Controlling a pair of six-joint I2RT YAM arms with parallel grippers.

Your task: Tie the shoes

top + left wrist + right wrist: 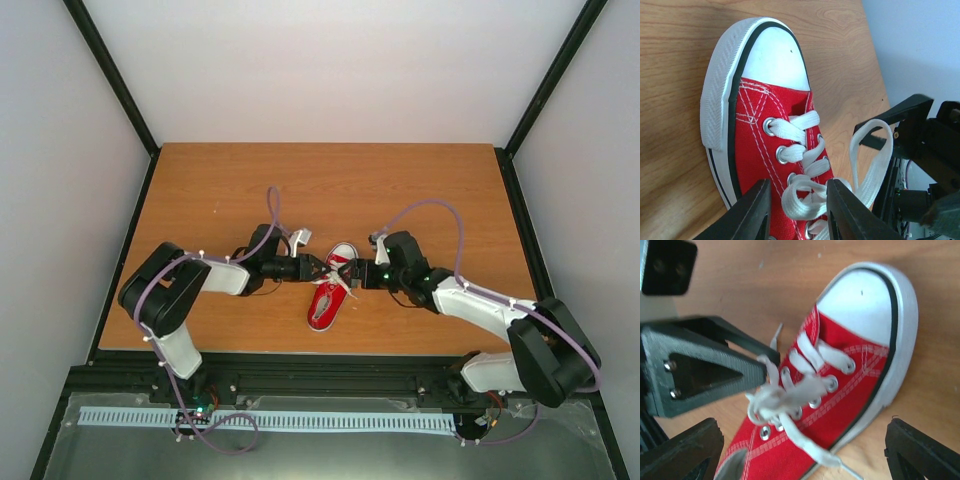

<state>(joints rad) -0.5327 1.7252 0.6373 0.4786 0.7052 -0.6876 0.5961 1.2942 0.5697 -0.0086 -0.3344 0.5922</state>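
The red sneaker (328,297) lies near the middle of the wooden table (420,190), a little toward the near edge, its white toe cap (865,305) pointing to about 1 o'clock and its heel to 7. The left gripper (318,268) reaches in from 9 o'clock and the right gripper (352,273) from 3 o'clock, meeting over the eyelets. The left one is released: its fingers (752,212) straddle the bunched white laces (805,200) with red canvas showing beside one finger. One loop (875,150) arcs up toward the right gripper's black finger. The right fingers (682,450) are spread wide either side of the shoe, gripping nothing, with the left finger crossing in front
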